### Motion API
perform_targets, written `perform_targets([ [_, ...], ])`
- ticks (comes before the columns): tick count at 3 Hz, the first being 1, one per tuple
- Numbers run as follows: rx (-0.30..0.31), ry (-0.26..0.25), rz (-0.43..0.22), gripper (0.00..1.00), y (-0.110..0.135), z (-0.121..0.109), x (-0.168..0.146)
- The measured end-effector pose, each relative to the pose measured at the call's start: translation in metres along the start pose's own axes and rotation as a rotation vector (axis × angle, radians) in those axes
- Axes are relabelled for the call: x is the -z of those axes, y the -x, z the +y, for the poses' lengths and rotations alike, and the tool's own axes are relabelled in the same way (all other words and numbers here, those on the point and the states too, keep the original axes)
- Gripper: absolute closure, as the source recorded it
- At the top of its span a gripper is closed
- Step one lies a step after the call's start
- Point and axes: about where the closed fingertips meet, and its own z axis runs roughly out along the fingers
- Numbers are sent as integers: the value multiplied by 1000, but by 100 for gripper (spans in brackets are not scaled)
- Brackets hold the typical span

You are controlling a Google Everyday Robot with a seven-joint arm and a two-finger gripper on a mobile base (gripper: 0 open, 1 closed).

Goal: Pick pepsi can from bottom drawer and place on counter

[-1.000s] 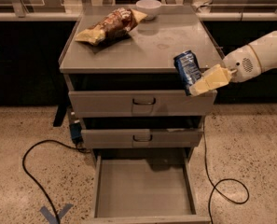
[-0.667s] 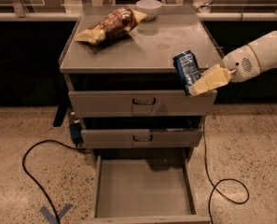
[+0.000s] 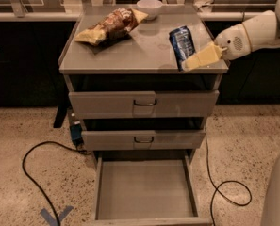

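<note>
A dark cable [image 3: 33, 171] loops over the speckled floor to the left of a grey metal cabinet. On the counter [image 3: 130, 55], toward the back left, lies a yellow-and-brown chip bag [image 3: 109, 26], and a white bowl [image 3: 149, 7] sits just behind it at the back edge. Below the counter are two closed drawer fronts [image 3: 144, 103], and under them the bottom drawer [image 3: 144, 188] is pulled fully out, its floor bare.

The pepsi can [image 3: 182, 42] is out of the drawer and stands tilted over the counter's front right area, close to the corner. The gripper [image 3: 190, 63] reaches in from the right on a white arm [image 3: 255, 32]. Its pale yellow fingers [image 3: 203, 56] appear clamped on the can's lower end. Whether the can's base touches the counter cannot be told.

The main risk is letting go while the can leans. It could then topple and roll off the nearby front or right edge. The fingers could also knock it over as they pull away.
</note>
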Motion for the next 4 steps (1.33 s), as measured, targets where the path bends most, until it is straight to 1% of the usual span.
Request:
perform_targets([
  [1, 51, 5, -24, 100, 41, -23, -22],
  [2, 105, 12, -40, 100, 80, -34, -49],
  [3, 131, 34, -66, 100, 108, -33, -73],
  [4, 113, 52, -73, 100, 113, -41, -96],
])
